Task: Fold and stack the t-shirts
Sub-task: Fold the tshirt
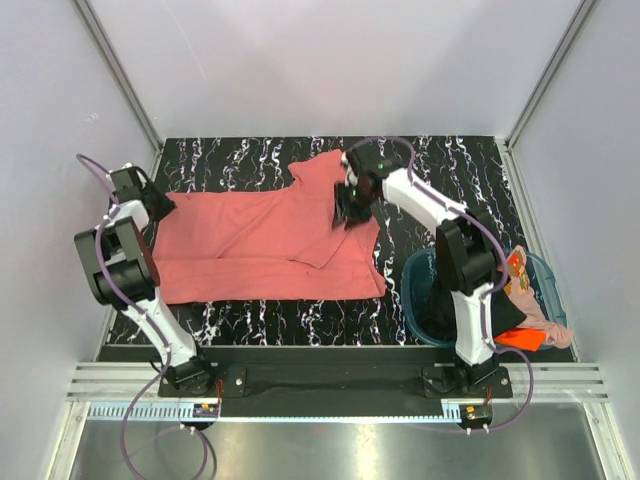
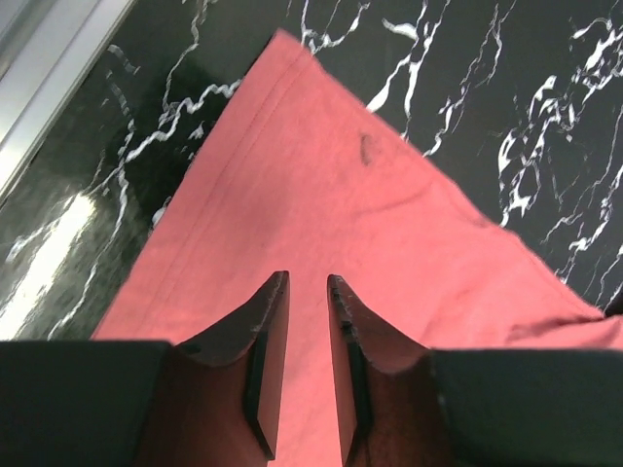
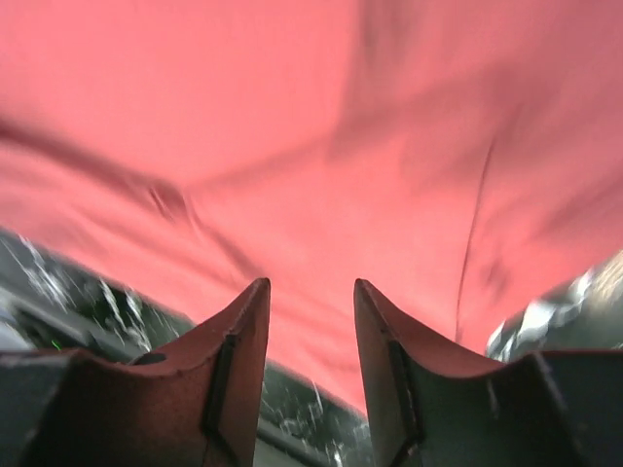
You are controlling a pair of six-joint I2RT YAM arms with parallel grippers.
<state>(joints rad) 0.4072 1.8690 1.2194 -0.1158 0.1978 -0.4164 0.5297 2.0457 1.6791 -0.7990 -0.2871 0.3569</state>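
Top external view: your teal basket (image 1: 412, 292) at lower right holds an orange t-shirt (image 1: 520, 338) and a pale pink t-shirt (image 1: 547, 318). The salmon t-shirt (image 1: 250, 250) lies spread across the bench (image 1: 440, 160). Over it your left fingers (image 2: 268, 341) stand narrowly parted and your right fingers (image 3: 238, 360) wider.

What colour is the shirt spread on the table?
The shirt is plain salmon-red, clearest in the top external view.
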